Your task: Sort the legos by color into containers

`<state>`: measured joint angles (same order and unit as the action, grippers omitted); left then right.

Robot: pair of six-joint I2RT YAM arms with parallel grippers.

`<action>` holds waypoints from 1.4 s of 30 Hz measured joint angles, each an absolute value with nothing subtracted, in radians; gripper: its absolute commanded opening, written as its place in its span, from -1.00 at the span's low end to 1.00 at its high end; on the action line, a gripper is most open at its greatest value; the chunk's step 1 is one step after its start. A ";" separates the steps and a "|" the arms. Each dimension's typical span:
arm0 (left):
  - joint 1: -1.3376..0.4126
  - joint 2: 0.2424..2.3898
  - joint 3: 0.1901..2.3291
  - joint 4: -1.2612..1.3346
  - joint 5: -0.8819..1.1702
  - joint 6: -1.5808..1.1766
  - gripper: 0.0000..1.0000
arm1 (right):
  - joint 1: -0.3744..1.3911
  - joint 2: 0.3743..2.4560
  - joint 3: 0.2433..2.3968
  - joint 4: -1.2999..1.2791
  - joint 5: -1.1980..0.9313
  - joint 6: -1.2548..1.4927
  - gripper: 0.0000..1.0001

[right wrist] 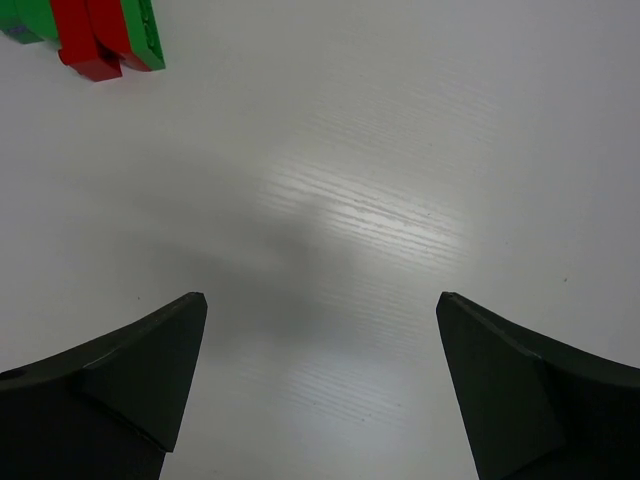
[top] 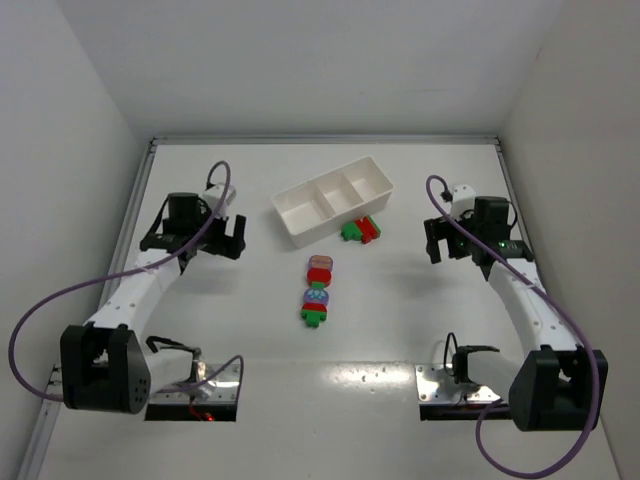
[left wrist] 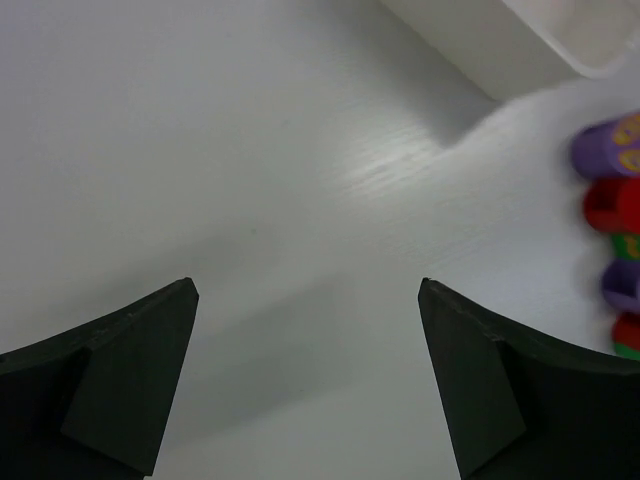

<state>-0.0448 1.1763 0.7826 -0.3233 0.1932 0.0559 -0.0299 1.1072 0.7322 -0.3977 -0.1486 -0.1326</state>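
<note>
Where the white tray (top: 300,228) lies slanted on the table (top: 400,320), we see every brick outside it. A green and red clump (top: 360,229) sits just beside the tray's near wall, toward its right end. A line of joined red, green and purple bricks (top: 317,291) lies further out on the near side of the tray, apart from it. The left gripper (top: 232,240) hangs left of the tray, jaws spread wide, holding nothing. The right gripper (top: 437,243) hangs right of the tray, equally wide and holding nothing.
</note>
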 measured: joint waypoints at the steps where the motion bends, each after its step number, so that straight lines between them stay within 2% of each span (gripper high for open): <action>1: -0.054 1.176 0.785 -0.339 0.228 0.084 1.00 | -0.030 1.107 0.732 -0.398 -0.152 -0.133 1.00; 9: -0.232 1.266 0.948 -0.627 0.457 0.490 1.00 | -0.030 1.107 0.731 -0.408 -0.192 -0.154 1.00; 17: -0.397 1.304 0.996 -0.822 0.466 0.882 1.00 | -0.030 1.119 0.730 -0.424 -0.223 -0.162 1.00; 27: -0.523 1.267 0.942 -0.888 0.484 1.502 1.00 | -0.030 1.193 0.730 -0.429 -0.246 -0.162 1.00; 33: -0.575 1.432 1.089 -0.989 0.542 1.824 1.00 | -0.030 1.219 0.730 -0.429 -0.247 -0.162 1.00; 38: -0.652 1.642 1.253 -1.098 0.580 1.917 1.00 | -0.030 1.221 0.730 -0.428 -0.246 -0.162 1.00; 42: -0.680 1.742 1.267 -1.131 0.584 1.938 0.97 | -0.030 1.221 0.730 -0.429 -0.242 -0.162 1.00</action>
<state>-0.6804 1.7416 1.2671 -1.1313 0.5838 1.9377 -0.0299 1.2213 0.7296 -0.4286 -0.2417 -0.1616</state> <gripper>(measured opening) 0.992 0.996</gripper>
